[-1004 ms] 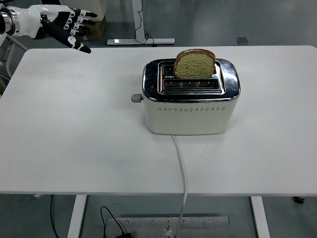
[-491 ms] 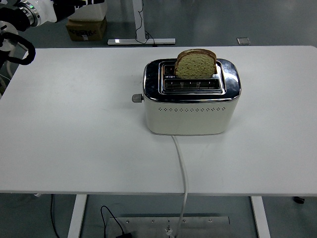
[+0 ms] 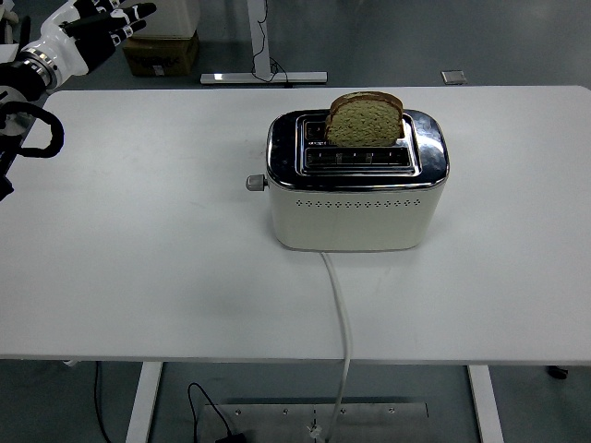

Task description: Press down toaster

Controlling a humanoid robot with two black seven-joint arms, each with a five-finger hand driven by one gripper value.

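Left robot hand (image 3: 100, 20) hangs empty, fingers spread, far off the toaster (image 3: 356, 181); bread slice (image 3: 365, 119) stands tall in its rear slot, lever (image 3: 255, 183) up.

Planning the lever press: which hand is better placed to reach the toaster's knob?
Left. The left hand is the only one in view, at the table's far left corner, and the round grey lever knob sticks out of the cream and chrome toaster's left end.

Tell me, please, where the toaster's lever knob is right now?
In the head view, the lever knob sticks out of the toaster's left end, near table centre, below the bread slice.
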